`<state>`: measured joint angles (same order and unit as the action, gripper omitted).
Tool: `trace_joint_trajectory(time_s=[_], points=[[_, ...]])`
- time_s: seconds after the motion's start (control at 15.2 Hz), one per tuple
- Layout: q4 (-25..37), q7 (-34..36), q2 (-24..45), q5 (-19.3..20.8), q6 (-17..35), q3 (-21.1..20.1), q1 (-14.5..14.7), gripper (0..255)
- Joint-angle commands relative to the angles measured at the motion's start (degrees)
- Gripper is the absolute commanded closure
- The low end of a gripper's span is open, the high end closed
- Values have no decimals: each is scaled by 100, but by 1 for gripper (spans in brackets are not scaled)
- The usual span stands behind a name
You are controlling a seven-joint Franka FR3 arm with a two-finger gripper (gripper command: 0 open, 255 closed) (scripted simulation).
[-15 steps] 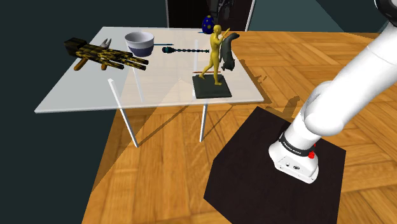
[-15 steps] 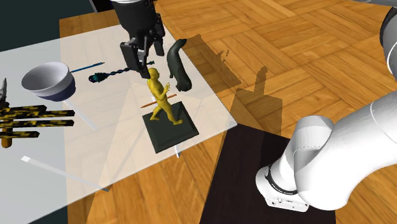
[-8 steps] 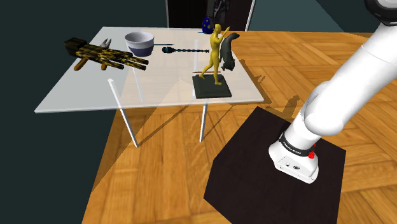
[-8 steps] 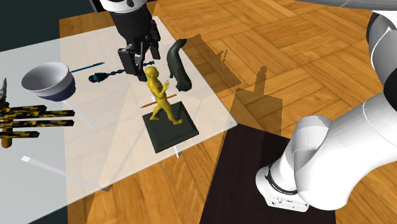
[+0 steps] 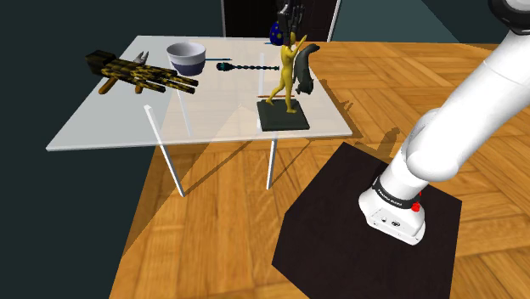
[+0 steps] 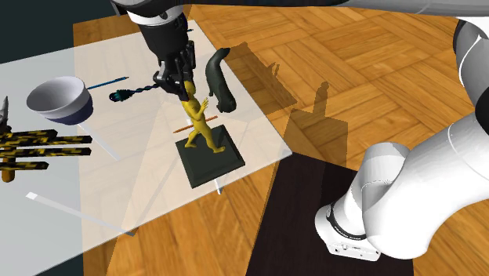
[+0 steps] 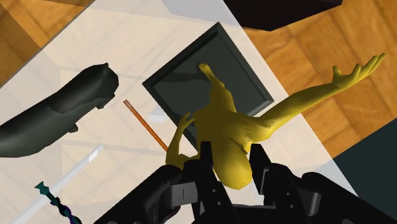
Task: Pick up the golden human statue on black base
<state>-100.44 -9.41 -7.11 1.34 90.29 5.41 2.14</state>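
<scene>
Just beside the dark curved figure (image 6: 219,78) on the counter (image 6: 78,196), the golden statue (image 6: 197,125) stands upright on its black base (image 6: 211,163). The gripper (image 6: 179,85) has its fingers (image 7: 205,159) apart astride the head (not plainly clamping). Closing on that smooth head may slip and topple it onto the figure.

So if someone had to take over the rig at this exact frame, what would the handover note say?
Gripper: open, fingers either side of the head of the golden statue; whether they touch it is unclear.
Statue: upright on its dark base, which lies flat on the clear table.
Done: gripper lined up over the statue.
Left: close on it, lift it off the table.
</scene>
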Motion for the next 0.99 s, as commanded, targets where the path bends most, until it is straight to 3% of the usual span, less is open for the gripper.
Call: trace_joint_trajectory(time_s=[0.0, 0.26, 0.92], points=[[0, 0, -1, 1, 2, 1, -1, 255], [3, -1, 2, 1, 2, 1, -1, 255], [1044, -26, 225, -18, -816, 6, -2, 255]])
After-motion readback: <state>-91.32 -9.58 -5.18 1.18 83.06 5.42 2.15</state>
